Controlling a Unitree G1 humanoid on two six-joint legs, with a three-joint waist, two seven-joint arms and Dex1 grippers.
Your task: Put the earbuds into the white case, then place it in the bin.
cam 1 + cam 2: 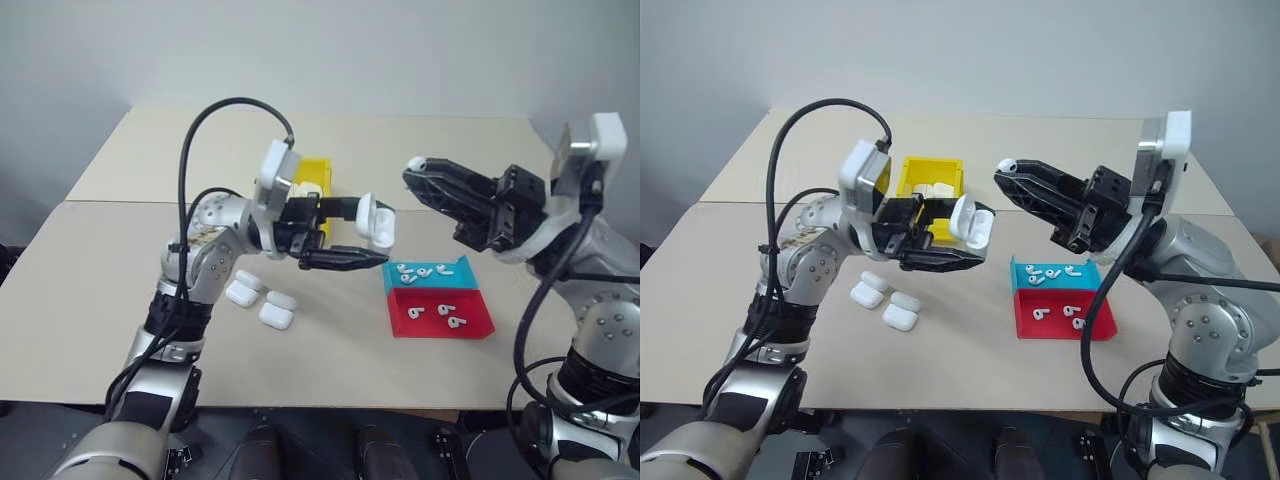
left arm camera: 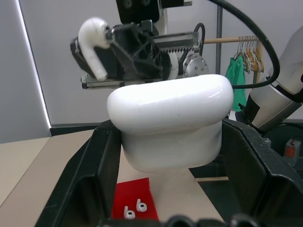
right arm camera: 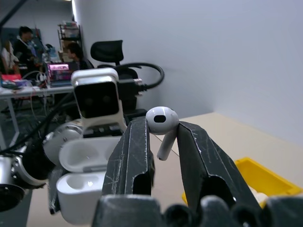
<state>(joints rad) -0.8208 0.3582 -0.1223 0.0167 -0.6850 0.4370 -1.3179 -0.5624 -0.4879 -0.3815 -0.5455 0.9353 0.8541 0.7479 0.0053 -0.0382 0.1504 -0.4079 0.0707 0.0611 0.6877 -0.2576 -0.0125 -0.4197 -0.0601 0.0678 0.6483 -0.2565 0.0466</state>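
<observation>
Currently: my right pincer pinching one glossy white earbud, just beside the open glossy white rounded case clamped in my left pincer.

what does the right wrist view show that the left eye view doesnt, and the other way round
Right wrist view alone: the open white case's hollow inside, with its lid up, and people at desks in the background.

Left eye view alone: two spare cases on the table, and the blue tray and red tray of earbuds.

Both: the right gripper shut on an earbud, the left gripper holding the case, and the yellow bin.
</observation>
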